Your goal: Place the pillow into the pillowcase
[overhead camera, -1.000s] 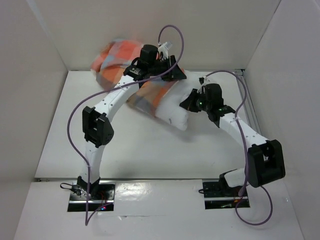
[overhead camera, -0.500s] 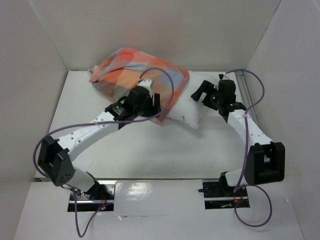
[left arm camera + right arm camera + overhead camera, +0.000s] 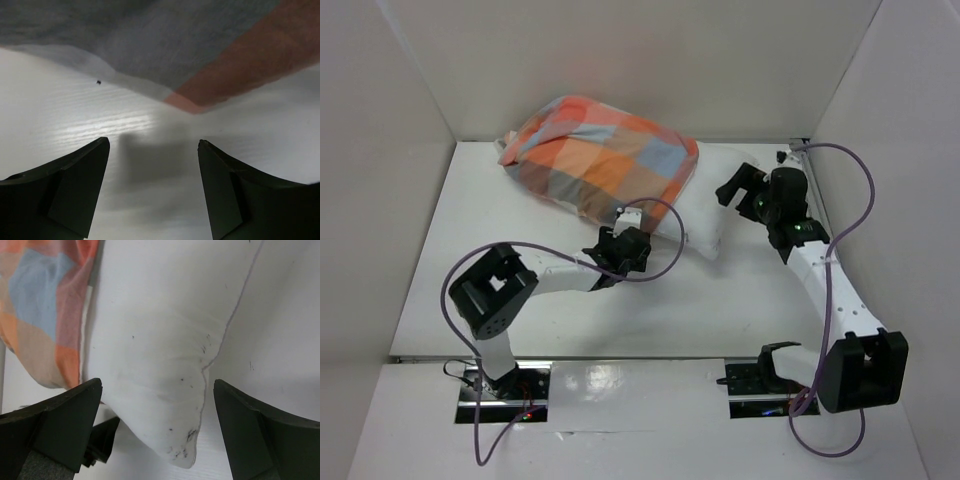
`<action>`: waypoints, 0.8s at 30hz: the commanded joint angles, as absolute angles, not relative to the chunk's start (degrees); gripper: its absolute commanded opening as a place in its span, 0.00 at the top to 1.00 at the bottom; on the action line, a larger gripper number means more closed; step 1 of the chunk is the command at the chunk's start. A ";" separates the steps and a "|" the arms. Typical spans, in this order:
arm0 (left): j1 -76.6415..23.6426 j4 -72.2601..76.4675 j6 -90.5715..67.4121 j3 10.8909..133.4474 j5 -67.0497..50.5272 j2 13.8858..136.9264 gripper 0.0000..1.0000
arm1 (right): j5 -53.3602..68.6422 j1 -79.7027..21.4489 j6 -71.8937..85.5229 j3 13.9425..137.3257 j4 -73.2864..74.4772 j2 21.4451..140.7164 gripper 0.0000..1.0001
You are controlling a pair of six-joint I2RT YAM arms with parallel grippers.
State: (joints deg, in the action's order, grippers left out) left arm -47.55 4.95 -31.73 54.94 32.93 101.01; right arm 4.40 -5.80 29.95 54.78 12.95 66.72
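Pillowcase (image 3: 600, 160): orange, blue, grey and tan checks; drawn over most of the pillow, hem just ahead of left pincer (image 3: 152, 145), apart from it.
Pillow (image 3: 160, 365): plain white, plump; dark-specked corner protrudes uncovered, just ahead of right pincer (image 3: 157, 384).

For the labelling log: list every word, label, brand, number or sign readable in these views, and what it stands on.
None can be read in any view.
The pillowcase shows only coloured checks.
The pillow shows only small dark specks near one corner, no writing.
The table bears no marking.
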 commanded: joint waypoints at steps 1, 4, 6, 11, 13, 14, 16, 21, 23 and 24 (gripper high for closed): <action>-47.03 14.59 -32.07 58.35 34.46 103.96 0.15 | 4.12 -5.98 28.92 53.18 14.33 65.21 0.00; -45.97 10.49 -34.71 63.27 35.16 108.19 0.17 | 5.19 -5.98 28.92 51.25 12.93 65.74 0.00; -45.27 13.69 -33.50 63.11 33.94 108.19 0.20 | 7.72 -5.98 28.92 50.02 12.92 65.74 0.00; -40.97 5.47 -36.21 71.27 31.03 113.11 0.40 | 14.66 -6.50 28.92 45.53 11.61 64.69 0.00; -40.96 3.16 -37.61 72.33 31.03 113.64 0.55 | 17.47 -6.50 29.44 44.92 10.81 64.69 0.00; -40.26 3.16 -37.62 72.33 31.03 113.12 0.65 | 18.53 -6.50 29.44 44.39 8.90 65.73 0.00; -40.25 3.16 -38.31 71.02 30.50 112.59 0.99 | 19.94 -7.21 29.44 44.38 7.74 67.31 0.00; -40.25 0.19 -37.18 71.02 25.59 107.94 1.00 | 19.95 -9.49 30.50 45.25 -0.85 75.65 0.02; -41.04 -1.57 -36.31 71.54 18.23 103.55 1.00 | 19.95 -10.89 30.50 47.97 -3.33 79.00 0.22; -42.18 -2.80 -36.30 71.54 15.15 101.88 1.00 | 19.95 -11.42 30.50 49.38 -4.47 82.84 0.33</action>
State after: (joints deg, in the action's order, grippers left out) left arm -40.73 -0.71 -36.38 70.59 23.81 109.54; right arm 18.74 -9.65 30.04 45.23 3.88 77.56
